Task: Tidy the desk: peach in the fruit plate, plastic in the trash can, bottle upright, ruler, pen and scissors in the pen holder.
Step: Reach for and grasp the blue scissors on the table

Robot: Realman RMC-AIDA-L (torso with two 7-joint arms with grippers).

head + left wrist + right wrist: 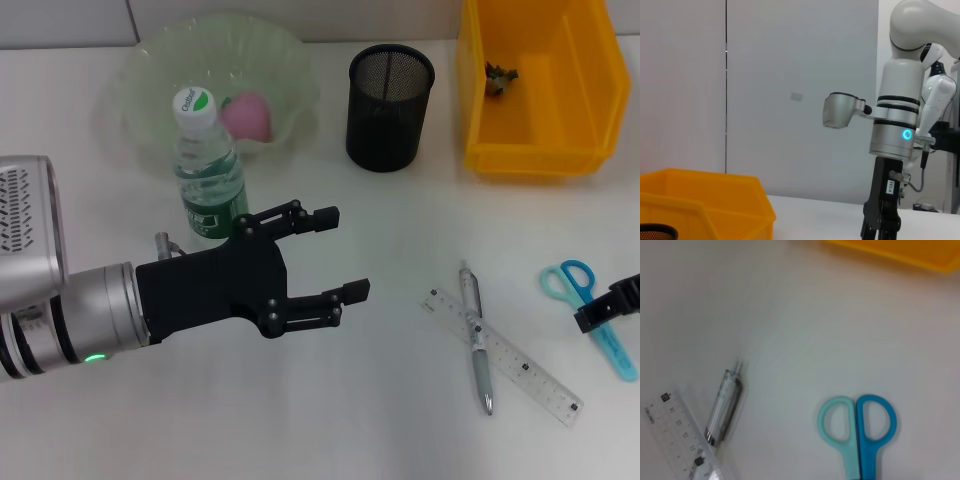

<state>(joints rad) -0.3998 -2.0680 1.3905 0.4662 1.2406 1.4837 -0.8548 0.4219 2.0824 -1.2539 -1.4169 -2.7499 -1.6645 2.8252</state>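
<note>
Left gripper (325, 255) spread wide, empty, over white desk (330, 400) (grey wall (790, 75) behind).

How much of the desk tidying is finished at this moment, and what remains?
Done: the peach lies in the plate, the bottle stands upright, and something small lies in the yellow bin. In hand: nothing; the left pincer hangs open beside the bottle. Left: pen, ruler and scissors lie on the desk; the holder looks empty.
</note>
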